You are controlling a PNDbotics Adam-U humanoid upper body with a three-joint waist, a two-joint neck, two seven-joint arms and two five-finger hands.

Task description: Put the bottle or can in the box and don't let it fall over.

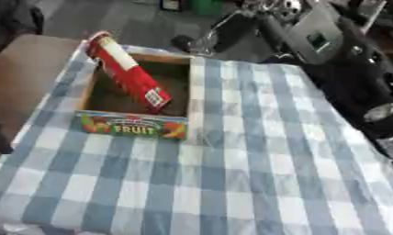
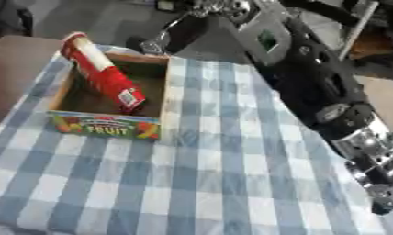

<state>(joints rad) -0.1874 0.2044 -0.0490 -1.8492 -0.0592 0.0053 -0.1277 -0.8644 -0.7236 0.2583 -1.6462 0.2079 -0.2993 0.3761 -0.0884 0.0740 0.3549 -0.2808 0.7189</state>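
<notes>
Red can [image 1: 126,73] inside fruit box [image 1: 134,125], upper left of frame, leaning on far-left corner. Right hand [image 2: 155,46] beyond box, fingers unreadable. Better to stand can upright.

Soft daylight, blurry throughout, faint shadows, no glare

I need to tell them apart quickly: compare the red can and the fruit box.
The red can is a tall cylinder, the fruit box low, square and open-topped. The can stands tilted, its top beyond the far left rim; the box sits flat on the checked tablecloth. Both carry printed labels.
</notes>
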